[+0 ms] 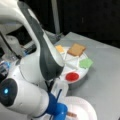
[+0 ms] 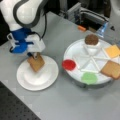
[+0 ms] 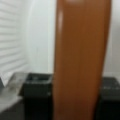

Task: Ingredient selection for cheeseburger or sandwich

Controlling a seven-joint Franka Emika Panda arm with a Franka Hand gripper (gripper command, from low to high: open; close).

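On the table (image 2: 62, 105): two white dishes, a plain plate (image 2: 37, 73) at left and a divided tray (image 2: 93, 61) at right.
Plate: bare but for the toast (image 2: 36, 63) held tilted over it; whether the lower corner touches the plate, I cannot tell.
Gripper (image 2: 35, 55): closed on the toast's top edge; in the wrist view the toast (image 3: 80, 60) stands between two dark fingers (image 3: 37, 95).
Tray, far side: brown patty (image 2: 91, 39), cheese (image 2: 113, 51) to its right.
Tray, near side: red disc (image 2: 68, 64), green leaf (image 2: 89, 78), second toast (image 2: 111, 69) at the right rim.
Tray, middle wedges: empty white.
Hidden: in a front view the arm (image 1: 47, 57) covers the tray's left part and the patty.
Cut off: only a sliver of the held toast (image 1: 72, 114) shows there, past the blue wrist.
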